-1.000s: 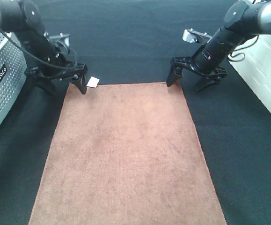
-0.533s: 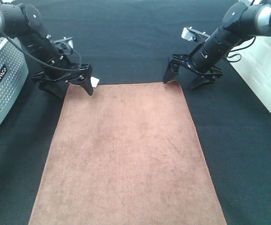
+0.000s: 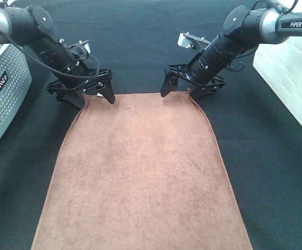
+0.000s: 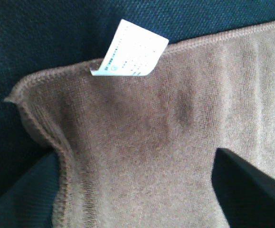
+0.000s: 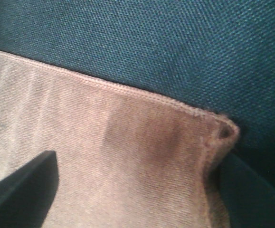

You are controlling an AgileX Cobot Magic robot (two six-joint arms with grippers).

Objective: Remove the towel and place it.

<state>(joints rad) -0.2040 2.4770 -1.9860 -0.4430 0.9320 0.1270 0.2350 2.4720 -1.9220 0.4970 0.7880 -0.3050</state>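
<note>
Straddling far corners of towel [image 3: 140,172] with left pincer [image 3: 95,100] and right pincer [image 3: 181,94], spread wide, clamping nothing. Lying lengthwise away from both arms.

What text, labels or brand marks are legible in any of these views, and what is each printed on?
"PiPER": on the right arm, high view.
Black label on the grey perforated bin: white letters, too small and tilted to read surely.
White tag at the towel corner: fine print, blurred, unreadable.
</note>
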